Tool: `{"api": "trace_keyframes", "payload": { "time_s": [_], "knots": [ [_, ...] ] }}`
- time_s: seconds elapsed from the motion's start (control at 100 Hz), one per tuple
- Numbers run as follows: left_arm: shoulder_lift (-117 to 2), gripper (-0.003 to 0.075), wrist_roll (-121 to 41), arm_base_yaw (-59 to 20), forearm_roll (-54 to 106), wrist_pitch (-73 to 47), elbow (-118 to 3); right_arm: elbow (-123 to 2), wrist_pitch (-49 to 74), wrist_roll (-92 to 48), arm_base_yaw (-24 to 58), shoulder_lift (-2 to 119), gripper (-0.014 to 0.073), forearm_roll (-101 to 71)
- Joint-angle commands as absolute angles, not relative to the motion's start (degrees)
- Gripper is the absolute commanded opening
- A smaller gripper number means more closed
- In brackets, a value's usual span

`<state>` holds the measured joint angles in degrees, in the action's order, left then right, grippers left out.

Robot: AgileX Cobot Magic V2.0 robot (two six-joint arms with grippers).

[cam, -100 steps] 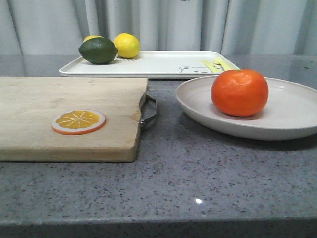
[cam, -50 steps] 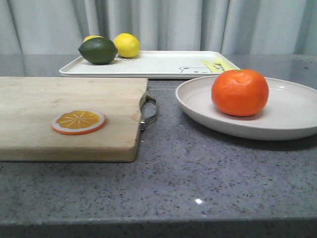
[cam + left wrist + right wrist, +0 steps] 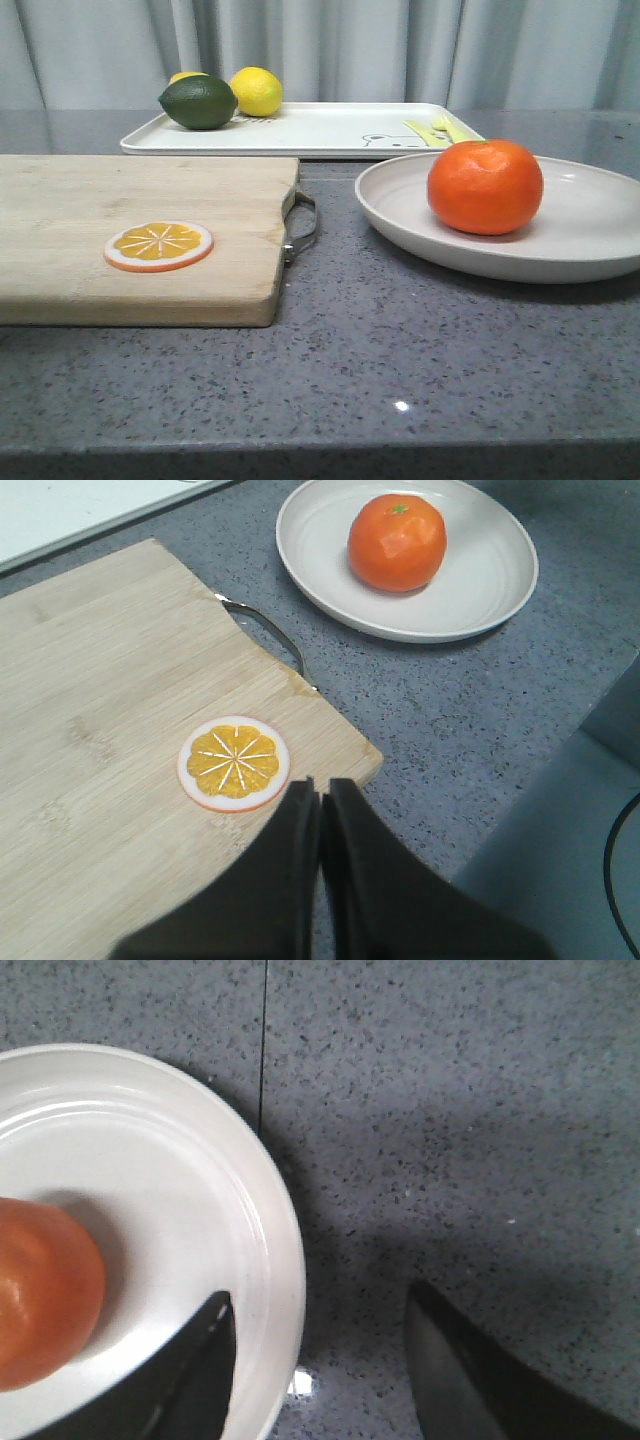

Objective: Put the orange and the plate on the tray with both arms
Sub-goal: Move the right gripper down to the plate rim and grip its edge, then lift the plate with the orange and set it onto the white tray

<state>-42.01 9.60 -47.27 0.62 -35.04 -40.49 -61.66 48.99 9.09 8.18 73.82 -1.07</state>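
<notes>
Orange sits in the plate, right of centre in the front view, on the grey counter. Tray is upper centre behind them, apart from the plate, carrying a lime and a lemon at its left end. Cutting board fills the left side; orange slice lies flat on it.

My left gripper is pinched closed with nothing in it, hovering above the board edge just beside the slice. My right gripper is partly open, one finger over the plate's inside, the other over bare counter, rim between them. It's not touching the plate.
</notes>
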Motion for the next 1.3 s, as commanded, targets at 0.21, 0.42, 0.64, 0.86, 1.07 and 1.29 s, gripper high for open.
{"api": "trace_keyframes", "payload": {
  "time_s": [0.21,0.42,0.64,0.86,1.07,1.29],
  "knots": [
    [-39.44,-0.0019,11.15,-47.56,0.52,-30.16,-40.79,-66.79,50.02,8.44,8.16,81.78,0.0403,-3.76],
    [-39.44,-0.0019,11.15,-47.56,0.52,-30.16,-40.79,-66.79,50.08,8.44,8.16,85.33,0.0401,-5.04],
    [-39.44,-0.0018,11.15,-47.56,0.52,-30.16,-40.79,-66.79,49.85,8.44,7.93,85.60,0.0311,-5.37],
    [-39.44,-0.0019,11.15,-47.56,0.52,-30.16,-40.79,-66.79,49.73,8.44,7.87,85.60,0.0104,-5.37],
    [-39.44,-0.0019,11.15,-47.56,0.52,-30.16,-40.79,-66.79,49.73,8.44,7.87,85.60,-0.0015,-5.37],
    [-39.44,-0.0019,11.15,-47.56,0.52,-30.16,-40.79,-66.79,49.50,8.44,7.81,85.53,-0.0068,-5.42]
  ]
}}
